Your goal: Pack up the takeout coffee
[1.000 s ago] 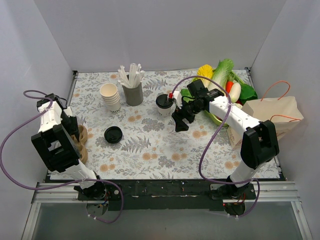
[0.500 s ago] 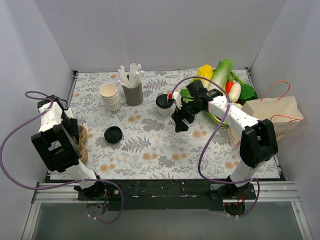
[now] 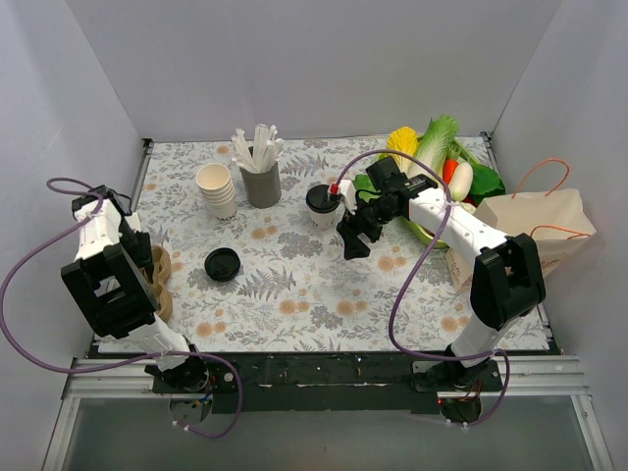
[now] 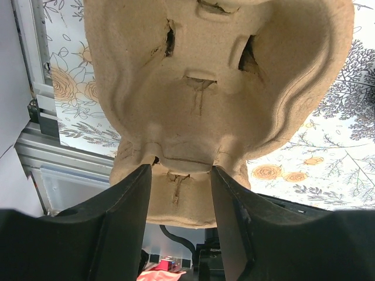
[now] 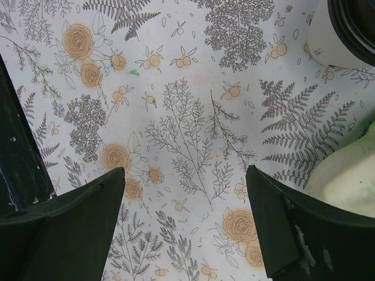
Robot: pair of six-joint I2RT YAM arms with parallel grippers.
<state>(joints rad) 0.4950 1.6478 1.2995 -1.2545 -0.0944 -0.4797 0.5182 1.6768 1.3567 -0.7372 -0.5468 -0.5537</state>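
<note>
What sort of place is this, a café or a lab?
Probably a lab test booth staged as a coffee counter: plain white walls enclose a floral-clothed table with two robot arms, and a lidded takeout coffee, stacked paper cups and a paper bag sit out.

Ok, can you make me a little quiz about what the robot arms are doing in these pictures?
1. True or false: the right end effector is shut on the takeout coffee.
2. What does the left end effector grip? A) a straw B) the brown cup carrier C) a cabbage
3. How many black lids show in the top view?

Key: 1. False; it is open and apart from the coffee. 2. B. 3. Two: one on the takeout coffee, and one loose lid.
</note>
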